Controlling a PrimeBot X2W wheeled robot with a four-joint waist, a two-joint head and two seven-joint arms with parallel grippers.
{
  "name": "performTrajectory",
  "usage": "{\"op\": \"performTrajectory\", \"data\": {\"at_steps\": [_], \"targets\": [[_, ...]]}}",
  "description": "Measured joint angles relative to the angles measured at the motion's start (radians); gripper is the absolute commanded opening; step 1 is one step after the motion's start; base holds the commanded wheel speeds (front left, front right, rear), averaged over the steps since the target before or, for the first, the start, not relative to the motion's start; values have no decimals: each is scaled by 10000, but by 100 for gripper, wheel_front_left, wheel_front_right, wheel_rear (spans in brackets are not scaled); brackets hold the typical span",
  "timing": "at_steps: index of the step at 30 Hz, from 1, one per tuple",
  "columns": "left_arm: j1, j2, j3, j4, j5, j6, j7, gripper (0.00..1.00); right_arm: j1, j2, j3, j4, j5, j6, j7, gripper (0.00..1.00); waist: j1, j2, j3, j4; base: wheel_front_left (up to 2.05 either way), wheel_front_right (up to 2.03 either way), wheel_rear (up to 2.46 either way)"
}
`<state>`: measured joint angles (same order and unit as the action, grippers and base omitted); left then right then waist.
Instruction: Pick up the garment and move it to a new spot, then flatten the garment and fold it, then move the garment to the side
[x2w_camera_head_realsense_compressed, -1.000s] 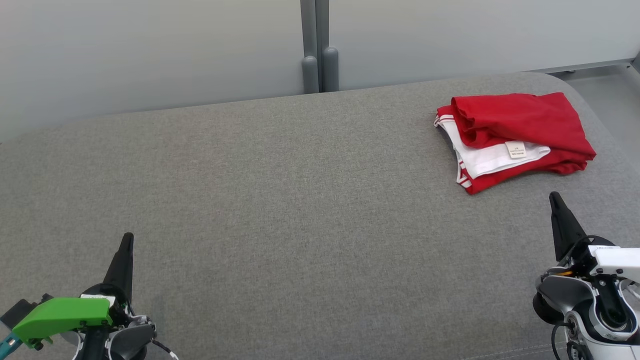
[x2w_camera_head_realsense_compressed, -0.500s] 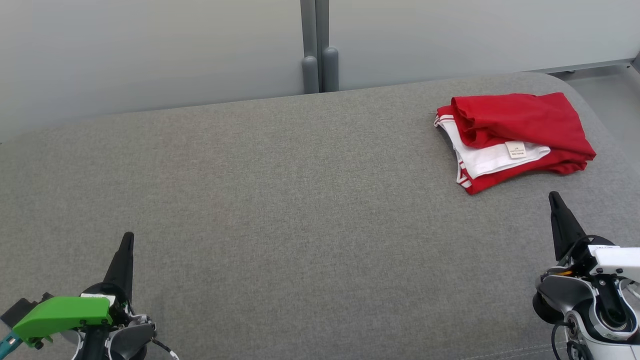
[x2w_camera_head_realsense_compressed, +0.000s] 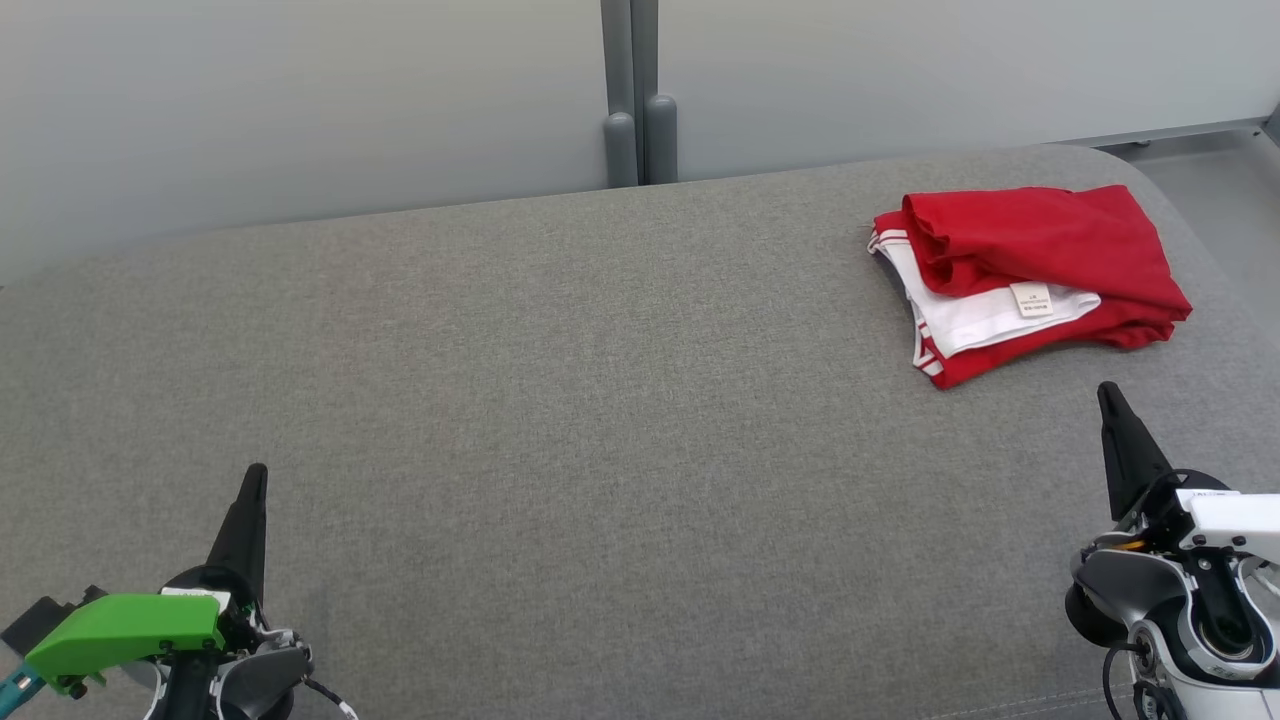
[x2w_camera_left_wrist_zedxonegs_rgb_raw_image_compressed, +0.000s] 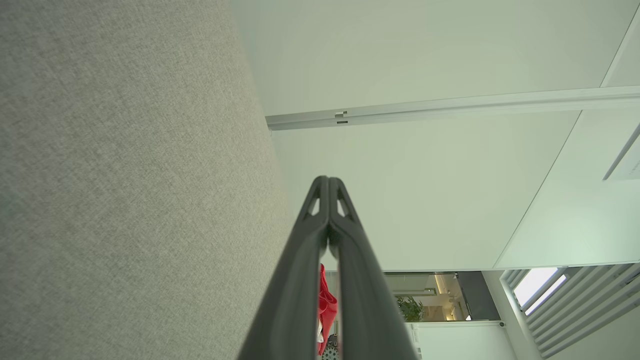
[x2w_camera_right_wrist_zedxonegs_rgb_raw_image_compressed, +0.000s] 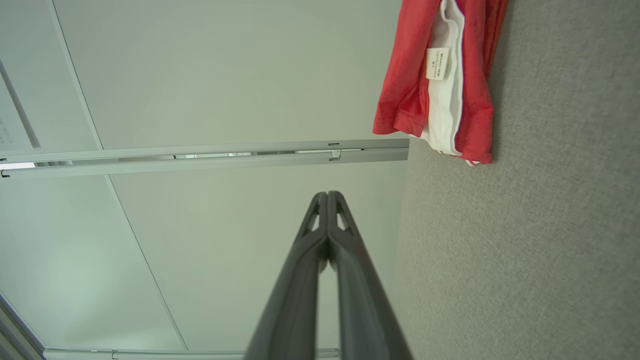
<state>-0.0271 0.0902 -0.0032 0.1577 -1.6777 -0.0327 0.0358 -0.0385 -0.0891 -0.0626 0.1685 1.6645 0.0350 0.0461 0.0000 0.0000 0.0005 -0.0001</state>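
The folded red cloth garment (x2w_camera_head_realsense_compressed: 1040, 250) with white striped trim lies at the far right of the grey woven-fabric tabletop (x2w_camera_head_realsense_compressed: 600, 400), a small white label (x2w_camera_head_realsense_compressed: 1032, 298) facing up on its white layer. The left end effector (x2w_camera_head_realsense_compressed: 256, 478) hovers at the near left, well apart from the garment, dark fingers pressed together and holding nothing. The right end effector (x2w_camera_head_realsense_compressed: 1106, 392) sits near the garment's front edge without touching it, fingers likewise pressed together and empty.
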Motion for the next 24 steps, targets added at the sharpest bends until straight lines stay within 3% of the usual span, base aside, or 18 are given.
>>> {"op": "performTrajectory", "data": {"at_steps": [24], "targets": [[-51,0,4,61,0,-29,0,0,-51,0,-6,15,0,0,0,0,0,0,-2,0,0,0,0]]}}
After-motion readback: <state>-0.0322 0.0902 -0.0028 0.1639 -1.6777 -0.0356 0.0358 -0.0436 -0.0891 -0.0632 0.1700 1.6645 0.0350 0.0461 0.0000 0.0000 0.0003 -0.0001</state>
